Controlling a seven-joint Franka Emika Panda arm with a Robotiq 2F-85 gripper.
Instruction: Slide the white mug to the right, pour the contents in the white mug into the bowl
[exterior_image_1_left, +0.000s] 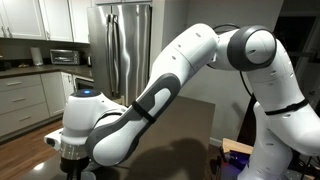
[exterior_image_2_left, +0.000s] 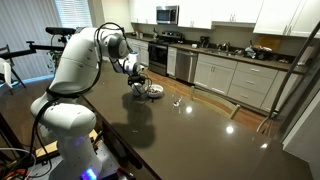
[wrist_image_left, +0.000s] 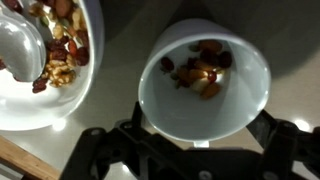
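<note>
A home kitchen, plainly: a tall stainless-steel refrigerator (exterior_image_1_left: 125, 45) stands beside white panelled cabinets (exterior_image_1_left: 20, 100), a small countertop toaster oven (exterior_image_1_left: 63, 56) sits nearby, and a built-in steel microwave (exterior_image_2_left: 167, 14) hangs beyond the far edge of the dark glossy table (exterior_image_2_left: 200, 135).

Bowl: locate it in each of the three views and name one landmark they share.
In an exterior view: absent; the robot arm fills the frame.
In an exterior view: the bowl, left of centre on the table, beside the gripper.
Wrist view: top-left corner, cut by the edge.
Landmark: the gripper, bottom of the wrist view.
</note>
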